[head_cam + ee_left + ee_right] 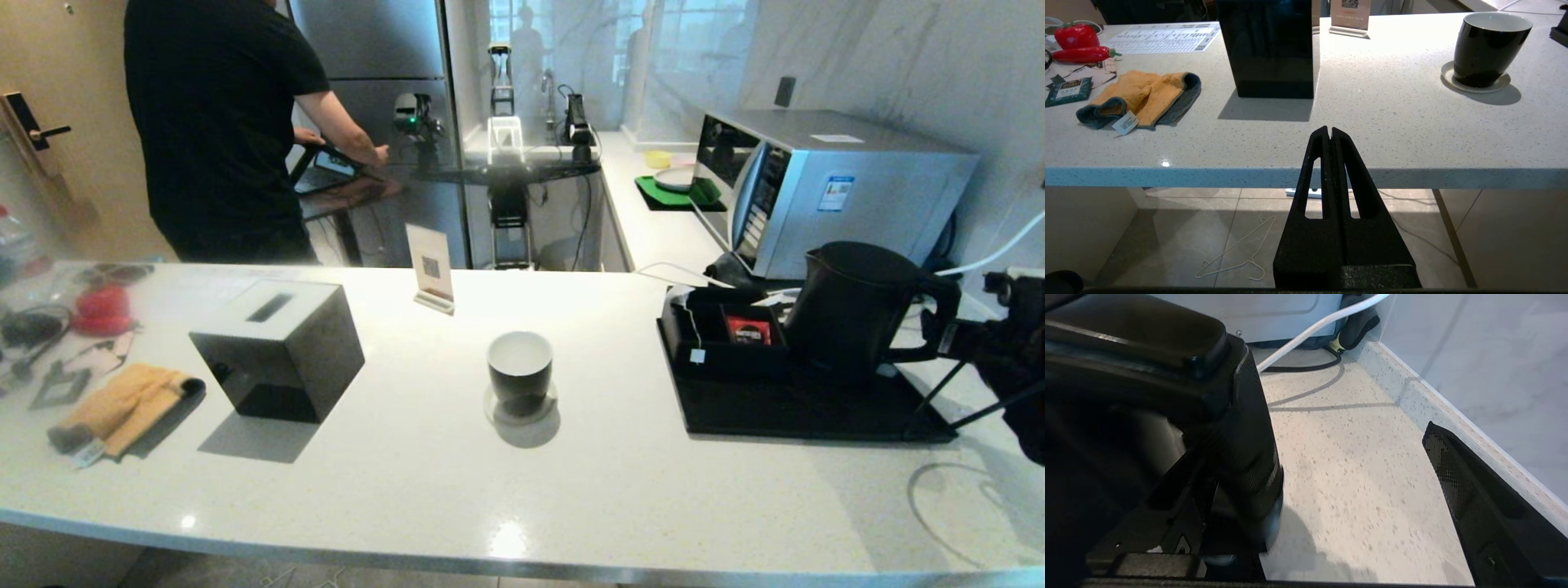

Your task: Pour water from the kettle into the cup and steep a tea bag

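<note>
Kettle (849,306) handle inside spread right gripper (951,339); fingertips hidden

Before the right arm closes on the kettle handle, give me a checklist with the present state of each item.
1. Right gripper open around the kettle handle: ok, one finger sits each side, not yet closed.
2. Kettle upright on its black tray: ok.
3. Cup upright on its coaster, apart from the kettle: ok.
4. Cup holds no water: cannot tell, only the upper white inside shows.
5. Tea bag: ok, in the tray's box; its string with a white tag hangs over the side.
6. Left gripper out of the way: ok, shut, parked before the counter edge.
</note>
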